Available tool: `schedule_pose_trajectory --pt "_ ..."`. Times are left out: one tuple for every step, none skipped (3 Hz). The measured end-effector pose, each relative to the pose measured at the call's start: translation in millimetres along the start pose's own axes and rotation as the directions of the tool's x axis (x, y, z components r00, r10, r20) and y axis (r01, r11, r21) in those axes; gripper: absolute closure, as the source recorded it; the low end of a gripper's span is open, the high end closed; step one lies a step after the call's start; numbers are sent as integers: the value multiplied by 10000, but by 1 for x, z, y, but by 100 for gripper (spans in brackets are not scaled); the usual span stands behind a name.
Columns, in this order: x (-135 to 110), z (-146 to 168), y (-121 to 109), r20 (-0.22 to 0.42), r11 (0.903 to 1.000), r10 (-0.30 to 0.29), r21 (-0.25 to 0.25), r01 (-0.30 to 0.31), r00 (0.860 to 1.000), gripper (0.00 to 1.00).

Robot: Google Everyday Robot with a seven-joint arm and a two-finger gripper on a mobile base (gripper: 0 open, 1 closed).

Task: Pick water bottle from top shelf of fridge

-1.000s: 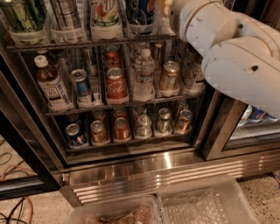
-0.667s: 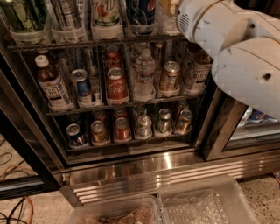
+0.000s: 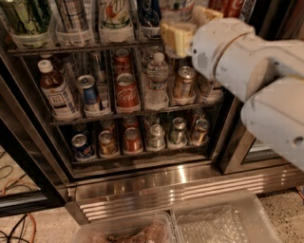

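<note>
The fridge [image 3: 156, 182] stands open in front of me, with a ribbed steel base. Its top shelf [image 3: 85, 47] is a dark wire rack carrying bottles in clear cup holders. The soda bottle [image 3: 114, 18], clear with a white, dark green and red label, stands in the third holder from the left. My gripper [image 3: 187, 26] is at top-shelf height, to the right of the soda bottle, with a blue-labelled bottle [image 3: 149, 16] between them. It is closed. It holds another clear bottle [image 3: 176, 7] between its fingers.
The middle rack holds a brown tea bottle [image 3: 54, 90], cans and a small clear bottle [image 3: 156, 80]. The bottom rack holds small cans [image 3: 132, 140]. My white arm [image 3: 256, 80] crosses the right door frame. Clear plastic bins [image 3: 223, 220] sit on the floor below.
The gripper has moved a little down and out from the top shelf, and more of it now shows in front of the bottles.
</note>
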State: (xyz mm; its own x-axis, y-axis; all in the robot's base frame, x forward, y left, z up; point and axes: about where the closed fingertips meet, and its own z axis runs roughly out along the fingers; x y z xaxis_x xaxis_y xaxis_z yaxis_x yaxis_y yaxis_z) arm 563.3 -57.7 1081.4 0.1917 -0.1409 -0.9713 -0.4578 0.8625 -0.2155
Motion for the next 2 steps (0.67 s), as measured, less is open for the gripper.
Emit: schedule_pose_trajectory --pt "25 -18 22 -566 9985 82 -527 -112 9984 100" --pt "34 -32 29 -799 9944 556 -849 -623 9953 100"
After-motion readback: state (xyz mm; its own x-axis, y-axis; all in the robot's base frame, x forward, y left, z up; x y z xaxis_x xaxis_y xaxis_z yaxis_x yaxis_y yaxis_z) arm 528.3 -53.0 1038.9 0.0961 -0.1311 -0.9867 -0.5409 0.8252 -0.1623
